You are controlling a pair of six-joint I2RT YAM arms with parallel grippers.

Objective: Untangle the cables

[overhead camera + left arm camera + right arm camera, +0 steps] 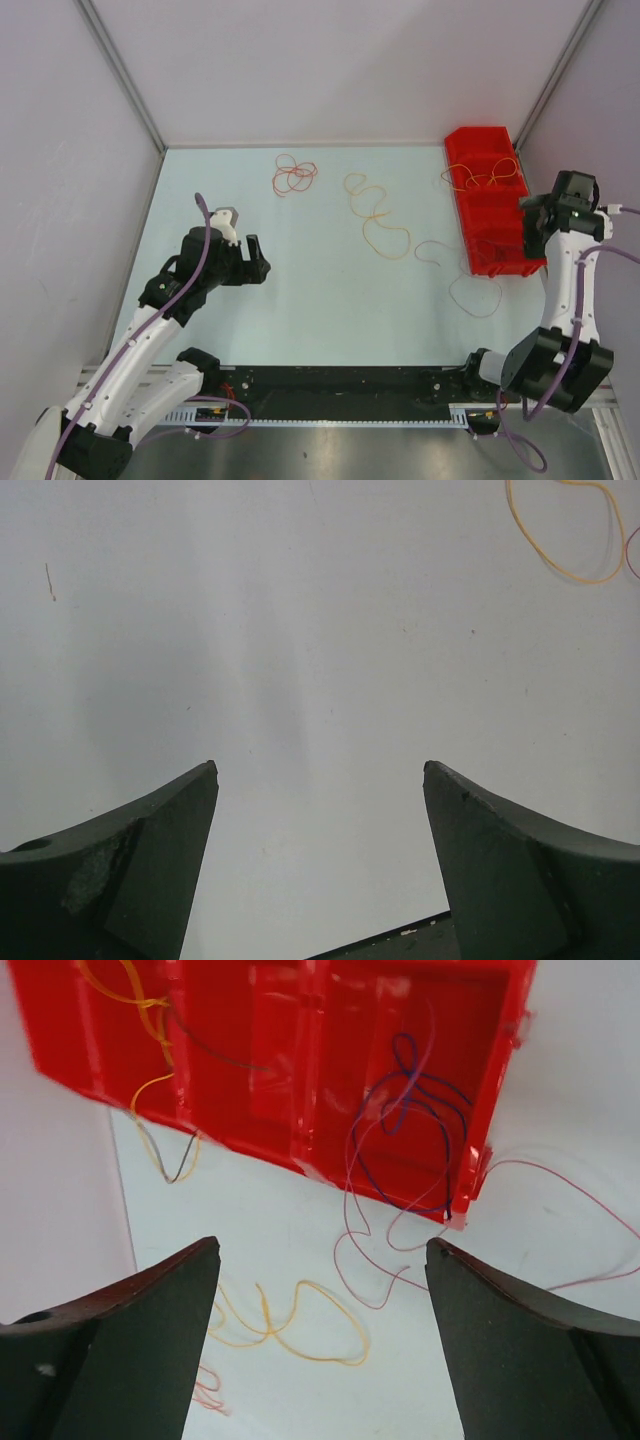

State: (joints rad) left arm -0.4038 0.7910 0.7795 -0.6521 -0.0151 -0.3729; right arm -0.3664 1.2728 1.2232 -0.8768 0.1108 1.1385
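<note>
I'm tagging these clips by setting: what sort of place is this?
Probably a robot lab test cell: a pale table walled by plain white panels, a left arm and right arm mounted at its near edge, and only a red bin and loose cables as props.

Table (300, 310) centre and left bare: free run ahead of left gripper (320, 768), jaws wide, nothing between. Right rear blocked by red bin (487, 205), close to side wall (590, 110). Thin snags: orange-yellow cable (378, 215) mid-table, pink cable (452, 290) trailing from bin, red cable (295, 177) at rear
</note>
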